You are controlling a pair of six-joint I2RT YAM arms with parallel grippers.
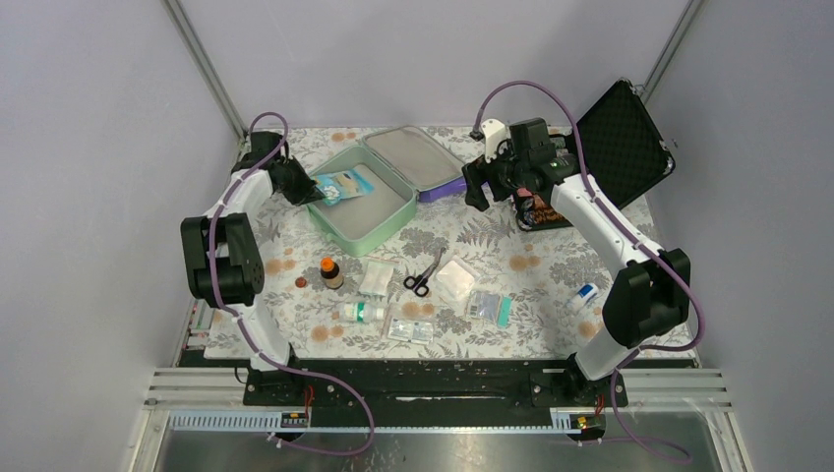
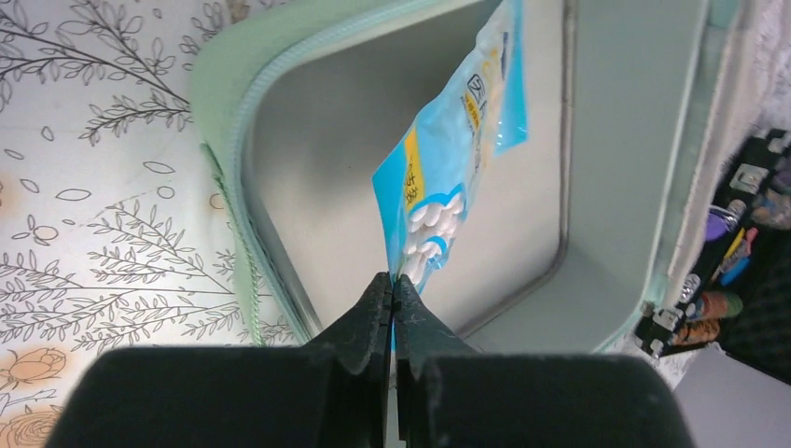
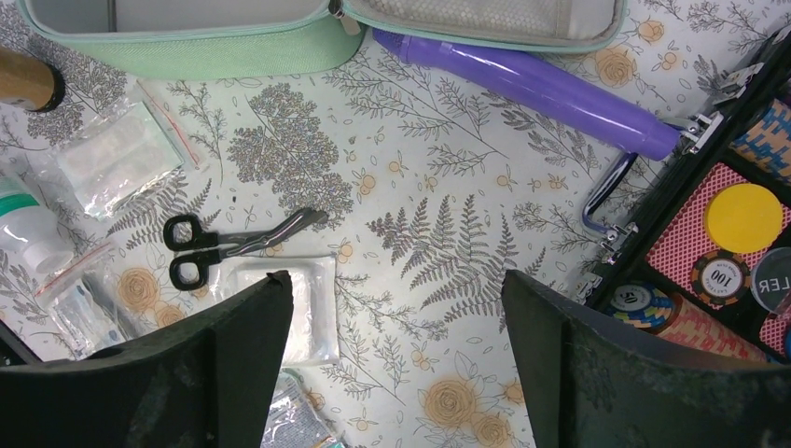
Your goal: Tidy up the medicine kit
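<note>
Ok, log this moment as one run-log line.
left gripper: shut on blue plastic packet, over open mint-green medicine kit | right gripper: open, empty

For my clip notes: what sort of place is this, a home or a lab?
Probably a robot lab bench, not a home: two arms bolted to a black rail, bare grey walls with metal framing, and a medicine kit open on a flowered tablecloth.
</note>
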